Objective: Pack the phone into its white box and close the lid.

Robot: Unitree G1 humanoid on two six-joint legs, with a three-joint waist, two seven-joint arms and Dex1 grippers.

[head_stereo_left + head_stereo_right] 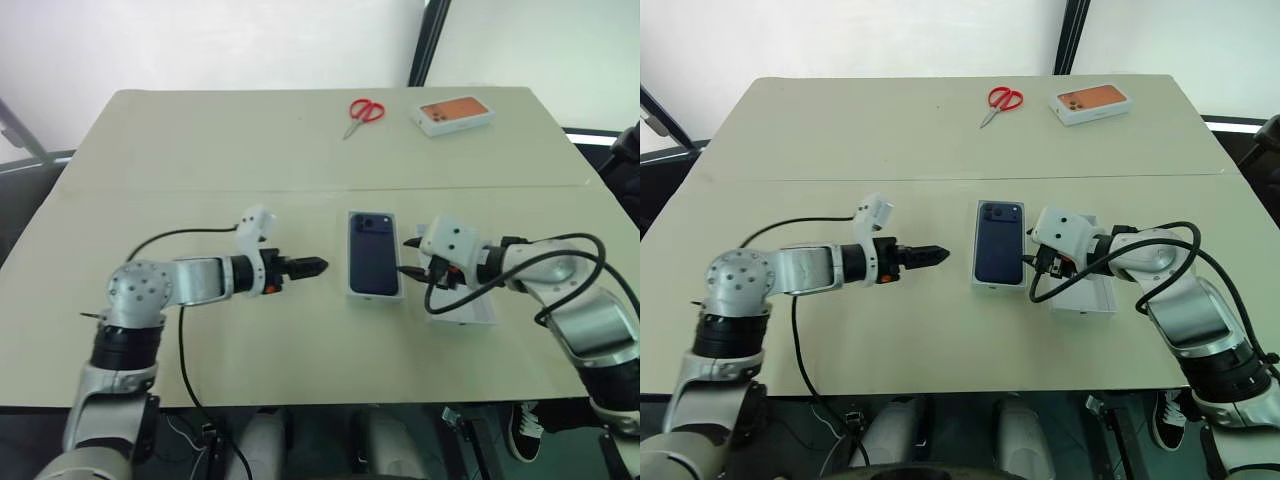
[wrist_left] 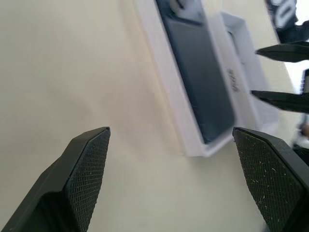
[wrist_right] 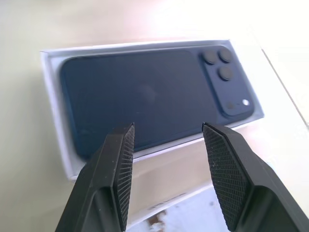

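The dark navy phone lies camera-side up inside the shallow white box at the middle of the table. Just right of the box the lid rests open side up, partly covered by my right arm. My right gripper hovers at the box's right edge, open, with nothing between its fingers; the right wrist view looks across the phone. To the left of the box my left gripper points toward it, a short gap away, wide open and empty, as its wrist view shows.
Red-handled scissors and a small white box with an orange phone picture lie at the far side of the table. Cables trail from both wrists over the tabletop. A shoe shows below the table's near right edge.
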